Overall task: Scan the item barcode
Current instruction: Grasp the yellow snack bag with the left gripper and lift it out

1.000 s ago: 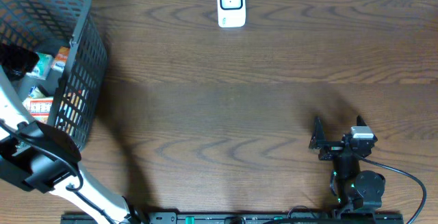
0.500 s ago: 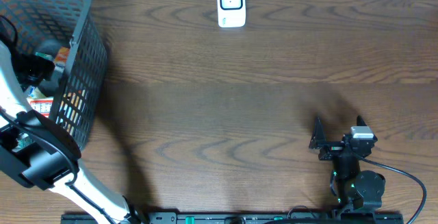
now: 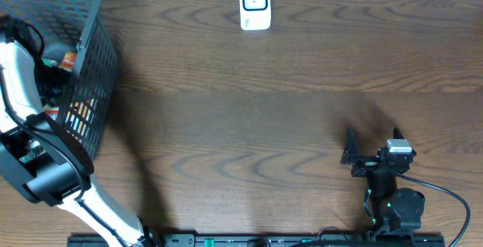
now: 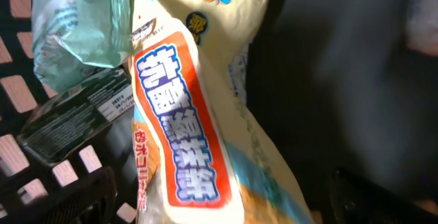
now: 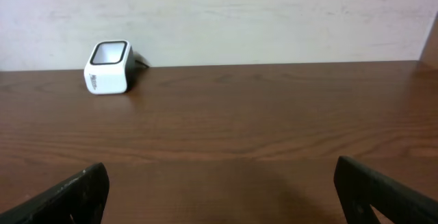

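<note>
Heads up on the geometry here, because your next move hangs on it: the packet (image 4: 179, 128) is down inside the basket (image 3: 94, 66) at the far left of the table, directly under your left gripper (image 4: 215, 186), which is reaching in over the rim; in the left wrist view the jaws are spread as wide as they go with nothing in them, one finger in each bottom corner; the packet's lower end sits between them, though whether anything is touching yet I can't tell; its long axis runs steeply from the upper left of that view to the bottom, only a bit tilted; that's pretty much square across the line between the fingers, so closing would pinch it across its narrow width, which is what you want; the printed face with the red label looks up at the camera, and no barcode shows on it, so my guess is it's on the underside and you'll have to flip it; a green pouch (image 4: 89, 25) and a dark box (image 4: 75, 118) crowd it on the left side, so watch you don't grab those too; the left arm is clearly the nearer one; your right gripper (image 3: 371, 147) sits well apart near the bottom right, also wide open and empty, pointed to the right of the scanner (image 3: 255, 5) on the far edge of the table; the packet has to get over there.
</note>
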`<move>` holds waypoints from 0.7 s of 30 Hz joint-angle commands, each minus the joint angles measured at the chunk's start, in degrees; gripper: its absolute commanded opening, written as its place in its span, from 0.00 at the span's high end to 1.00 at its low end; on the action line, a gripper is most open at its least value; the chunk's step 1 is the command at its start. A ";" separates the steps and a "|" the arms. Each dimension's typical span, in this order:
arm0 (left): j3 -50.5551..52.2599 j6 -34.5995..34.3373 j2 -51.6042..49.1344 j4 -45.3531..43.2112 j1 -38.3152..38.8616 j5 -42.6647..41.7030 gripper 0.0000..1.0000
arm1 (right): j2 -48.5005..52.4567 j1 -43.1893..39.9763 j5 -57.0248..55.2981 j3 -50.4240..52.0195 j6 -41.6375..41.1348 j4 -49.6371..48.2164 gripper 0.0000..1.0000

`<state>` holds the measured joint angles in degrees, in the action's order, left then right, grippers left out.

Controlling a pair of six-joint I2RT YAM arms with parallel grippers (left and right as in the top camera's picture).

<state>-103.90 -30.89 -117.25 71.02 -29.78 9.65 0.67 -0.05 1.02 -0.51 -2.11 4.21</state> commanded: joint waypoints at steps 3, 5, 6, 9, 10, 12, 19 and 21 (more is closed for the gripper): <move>4.87 -1.97 -0.46 -4.22 -0.02 1.97 0.02 | -0.35 -0.28 -0.44 0.20 -0.42 0.09 0.01; 6.93 -1.99 -0.48 -6.29 -0.02 1.97 0.02 | -0.35 -0.28 -0.44 0.20 -0.42 0.07 0.01; 7.74 -1.99 -0.48 -7.15 -0.02 1.97 0.02 | -0.35 -0.28 -0.44 0.20 -0.42 0.09 0.01; 9.84 -1.97 -0.48 -9.20 -0.02 1.97 0.14 | -0.35 -0.28 -0.44 0.20 -0.42 0.07 0.01; 10.05 -1.97 -0.48 -9.25 -0.02 1.97 0.19 | -0.35 -0.28 -0.44 0.20 -0.42 0.07 0.01; 10.14 -1.97 -0.50 -9.22 -0.02 1.97 0.28 | -0.35 -0.28 -0.44 0.20 -0.42 0.09 0.01; 10.14 -1.95 -0.50 -8.09 -0.02 1.92 0.92 | -0.35 -0.28 -0.44 0.20 -0.42 0.07 0.01; 10.10 0.44 0.00 -7.63 -0.02 1.88 0.93 | -0.35 -0.28 -0.44 0.20 -0.42 0.09 0.01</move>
<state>-94.26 -32.73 -117.21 62.65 -29.78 12.23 0.67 -0.05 1.02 -0.54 -2.13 4.21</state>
